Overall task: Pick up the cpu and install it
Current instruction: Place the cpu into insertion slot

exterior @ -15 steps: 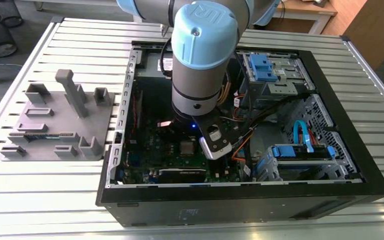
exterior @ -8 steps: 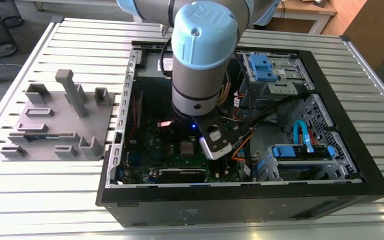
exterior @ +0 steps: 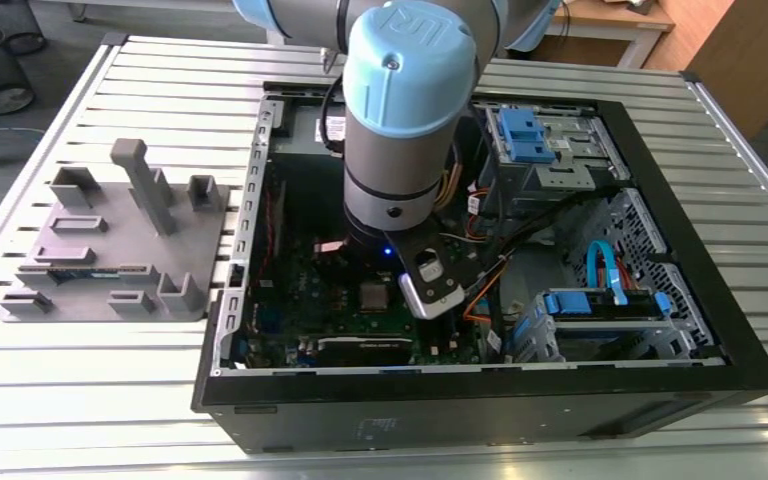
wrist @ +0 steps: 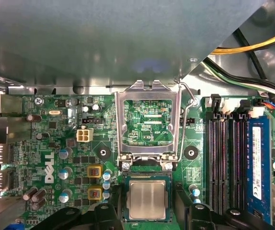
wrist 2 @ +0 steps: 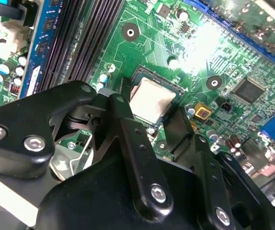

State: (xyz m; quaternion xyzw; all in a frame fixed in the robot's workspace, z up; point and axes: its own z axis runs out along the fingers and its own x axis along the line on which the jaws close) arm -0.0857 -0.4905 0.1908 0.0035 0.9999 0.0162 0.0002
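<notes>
Hangs low over the motherboard (wrist: pixel 142 122) in the open computer case (exterior: pixel 491 400), gripper (wrist 2: pixel 149 108) spread and grasping nothing, a finger on either side of the cpu (wrist: pixel 147 200) lying flat in its socket directly beneath, just beside the flipped-up metal frame (wrist: pixel 147 93).

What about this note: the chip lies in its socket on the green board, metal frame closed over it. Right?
No. The metal frame is swung open, off the chip, which lies uncovered in its socket on the green board; the first wrist view shows it.
</notes>
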